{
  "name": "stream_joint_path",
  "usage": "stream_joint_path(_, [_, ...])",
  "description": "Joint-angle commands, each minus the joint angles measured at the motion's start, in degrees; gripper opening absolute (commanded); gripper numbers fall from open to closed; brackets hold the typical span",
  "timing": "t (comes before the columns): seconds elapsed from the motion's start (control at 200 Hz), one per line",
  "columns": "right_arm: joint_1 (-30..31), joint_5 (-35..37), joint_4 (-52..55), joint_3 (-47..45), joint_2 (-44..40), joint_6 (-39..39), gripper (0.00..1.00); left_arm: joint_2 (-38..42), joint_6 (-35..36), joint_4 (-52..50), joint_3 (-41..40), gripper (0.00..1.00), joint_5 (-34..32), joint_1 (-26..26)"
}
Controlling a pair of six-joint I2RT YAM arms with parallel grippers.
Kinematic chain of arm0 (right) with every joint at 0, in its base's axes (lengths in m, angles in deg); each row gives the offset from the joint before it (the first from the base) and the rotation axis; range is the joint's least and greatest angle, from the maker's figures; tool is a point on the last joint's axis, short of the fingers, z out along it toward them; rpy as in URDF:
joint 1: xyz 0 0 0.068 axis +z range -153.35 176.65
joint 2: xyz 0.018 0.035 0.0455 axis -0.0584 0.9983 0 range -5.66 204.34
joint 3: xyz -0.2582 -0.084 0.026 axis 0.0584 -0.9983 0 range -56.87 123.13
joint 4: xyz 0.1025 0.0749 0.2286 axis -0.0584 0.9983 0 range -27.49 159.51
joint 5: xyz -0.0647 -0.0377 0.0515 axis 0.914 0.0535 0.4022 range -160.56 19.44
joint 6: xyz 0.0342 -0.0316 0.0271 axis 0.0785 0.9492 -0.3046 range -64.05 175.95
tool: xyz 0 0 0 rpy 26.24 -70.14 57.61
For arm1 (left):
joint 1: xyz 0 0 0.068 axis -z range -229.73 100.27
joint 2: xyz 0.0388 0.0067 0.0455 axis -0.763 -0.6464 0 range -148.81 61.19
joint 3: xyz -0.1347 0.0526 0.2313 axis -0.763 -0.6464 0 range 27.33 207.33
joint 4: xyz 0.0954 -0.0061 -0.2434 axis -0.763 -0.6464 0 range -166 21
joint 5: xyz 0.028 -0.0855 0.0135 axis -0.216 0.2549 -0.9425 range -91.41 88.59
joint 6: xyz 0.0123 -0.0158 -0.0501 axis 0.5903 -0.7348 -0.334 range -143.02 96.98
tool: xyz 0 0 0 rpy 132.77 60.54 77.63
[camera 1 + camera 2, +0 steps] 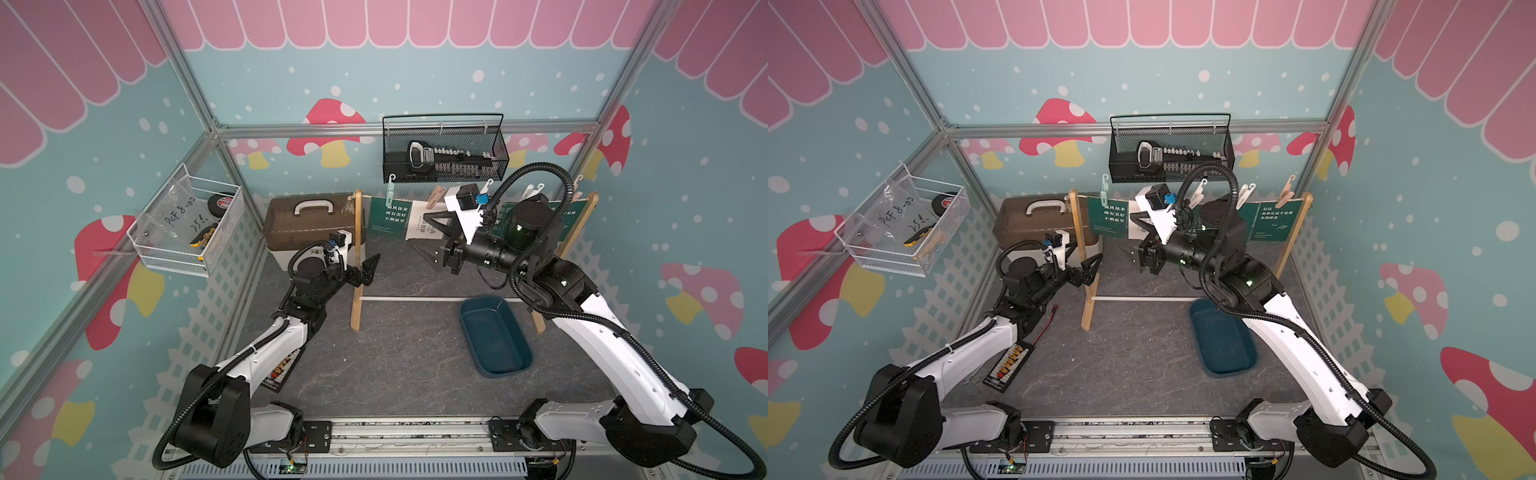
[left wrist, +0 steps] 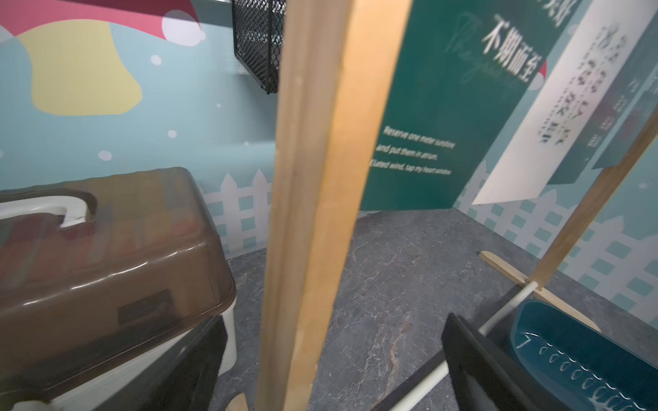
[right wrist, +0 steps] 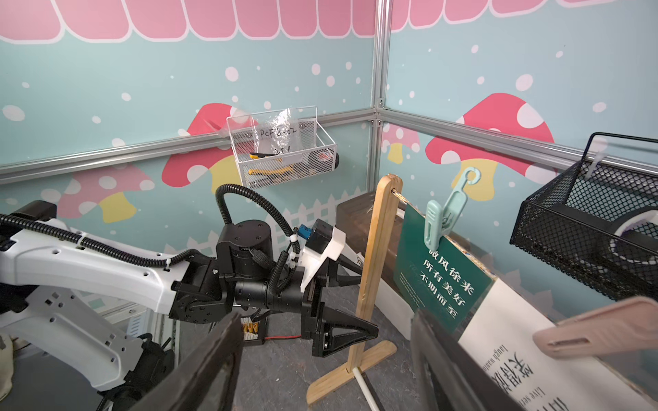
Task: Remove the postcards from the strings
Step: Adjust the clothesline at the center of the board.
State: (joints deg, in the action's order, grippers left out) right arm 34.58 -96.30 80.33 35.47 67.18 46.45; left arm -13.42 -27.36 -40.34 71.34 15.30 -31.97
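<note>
Several postcards (image 1: 388,218) hang pinned to the cord (image 3: 399,195); your left gripper (image 3: 368,302) gapes astride the wooden post (image 3: 370,249), right gripper (image 1: 417,231) spread beside the white postcard (image 3: 516,338). Yank past the clothespins (image 3: 443,217) and they may tear.

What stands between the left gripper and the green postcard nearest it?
The wooden post: the open fingers of the left gripper straddle it, with the green postcard hanging just beyond, as the right wrist view shows.
</note>
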Motion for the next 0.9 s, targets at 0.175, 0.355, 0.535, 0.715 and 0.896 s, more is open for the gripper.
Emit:
stream_joint_path(0.175, [0.30, 1.57, 3.70, -0.91, -2.03, -0.35, 0.75, -0.19, 1.32, 2.60, -0.23, 0.99, 3.15, 4.69])
stream_joint_path(0.355, [0.29, 2.00, 4.75, -0.50, -1.77, -0.10, 0.76, 0.92, 1.42, 1.31, -0.91, 0.99, 3.12, 7.58])
stream_joint_path(0.535, [0.22, 3.58, 5.60, -0.62, -2.06, 0.74, 0.76, 4.16, 2.34, -2.12, -1.61, 0.99, 1.98, 9.30])
stream_joint_path(0.715, [0.28, 10.15, 5.65, -0.13, -2.04, 2.09, 0.76, 10.73, 2.73, -4.91, -2.01, 0.98, 0.02, 10.07])
stream_joint_path(0.896, [0.21, 12.95, 4.24, 1.93, -0.41, 2.77, 0.73, 12.17, 4.86, -6.14, 0.49, 0.92, -3.82, 14.14])
